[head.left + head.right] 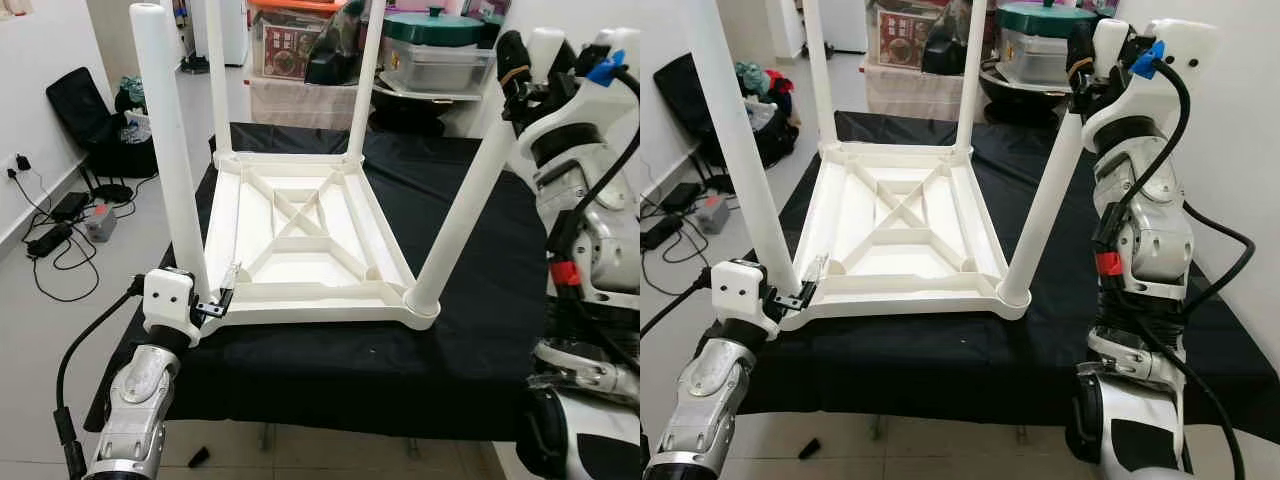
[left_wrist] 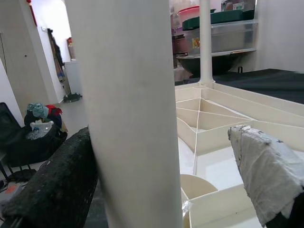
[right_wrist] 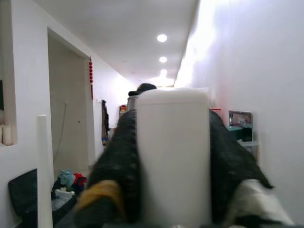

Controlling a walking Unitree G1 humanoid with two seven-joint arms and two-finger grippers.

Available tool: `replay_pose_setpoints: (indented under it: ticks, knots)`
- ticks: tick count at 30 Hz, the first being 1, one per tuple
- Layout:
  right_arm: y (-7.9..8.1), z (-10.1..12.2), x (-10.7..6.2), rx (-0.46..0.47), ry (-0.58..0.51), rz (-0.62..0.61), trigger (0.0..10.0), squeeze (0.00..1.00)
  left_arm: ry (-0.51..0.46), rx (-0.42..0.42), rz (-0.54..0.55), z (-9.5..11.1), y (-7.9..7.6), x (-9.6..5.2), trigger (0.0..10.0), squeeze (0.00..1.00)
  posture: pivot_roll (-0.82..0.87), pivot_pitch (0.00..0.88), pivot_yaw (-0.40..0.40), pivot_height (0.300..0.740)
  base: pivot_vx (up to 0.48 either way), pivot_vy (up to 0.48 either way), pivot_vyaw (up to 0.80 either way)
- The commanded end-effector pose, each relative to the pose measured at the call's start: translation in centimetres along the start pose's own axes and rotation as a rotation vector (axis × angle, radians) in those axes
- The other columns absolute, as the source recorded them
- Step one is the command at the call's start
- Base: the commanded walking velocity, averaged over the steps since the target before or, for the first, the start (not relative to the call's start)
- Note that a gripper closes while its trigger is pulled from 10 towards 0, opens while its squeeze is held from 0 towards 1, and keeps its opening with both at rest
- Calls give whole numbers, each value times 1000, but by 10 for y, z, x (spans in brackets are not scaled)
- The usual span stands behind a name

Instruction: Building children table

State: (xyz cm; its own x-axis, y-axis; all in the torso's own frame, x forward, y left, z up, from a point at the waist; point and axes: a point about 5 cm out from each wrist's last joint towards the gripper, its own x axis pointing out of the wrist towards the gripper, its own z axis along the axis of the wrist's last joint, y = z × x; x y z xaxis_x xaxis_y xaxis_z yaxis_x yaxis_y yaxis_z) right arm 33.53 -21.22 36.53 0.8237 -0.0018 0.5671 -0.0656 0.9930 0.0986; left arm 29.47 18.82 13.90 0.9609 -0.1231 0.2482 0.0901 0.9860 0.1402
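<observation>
Legs being seated in the upturned table [image 1: 300, 235]

Right gripper [image 1: 1080, 75] is being clamped on the tilted leg [image 1: 465, 205]; left gripper [image 1: 215, 303], fingers apart, is straddling the near leg [image 1: 175, 150]. Jamming is being risked.

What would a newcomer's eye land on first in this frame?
A white plastic children's table lying upside down on a black cloth, its four legs pointing up. The right gripper is clamped on the top of the near right leg, which leans, while the left gripper sits at the base of the near left leg.
</observation>
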Motion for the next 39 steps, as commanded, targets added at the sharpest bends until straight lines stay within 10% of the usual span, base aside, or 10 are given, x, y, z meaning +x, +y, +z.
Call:
replay_pose_setpoints:
  ticks: [1, 19, 31, 39]
  knots:
    - [-5, -4, 0, 21, 23, -31, 0, 0, -1, 13, -3, -1, -2, -1, 10000, 0, 104, 0, -100, 740, 0, 0, 0]
    - [-24, -42, -7, 158, 298, -161, 0, 0, 7, 28, 33, -2, -1, -2, 10000, 0, 96, 0, -103, 740, 0, 0, 0]
    - [-93, -110, -45, 463, 565, -740, 0, 0, -43, 46, 26, 7, -5, 0, 10000, 0, 104, 0, -109, 740, 0, 0, 0]
    - [-86, -141, -66, 516, 669, -804, 0, 0, -223, -18, -316, 55, -48, 9, 10000, 0, 115, 0, -111, 740, 0, 0, 0]
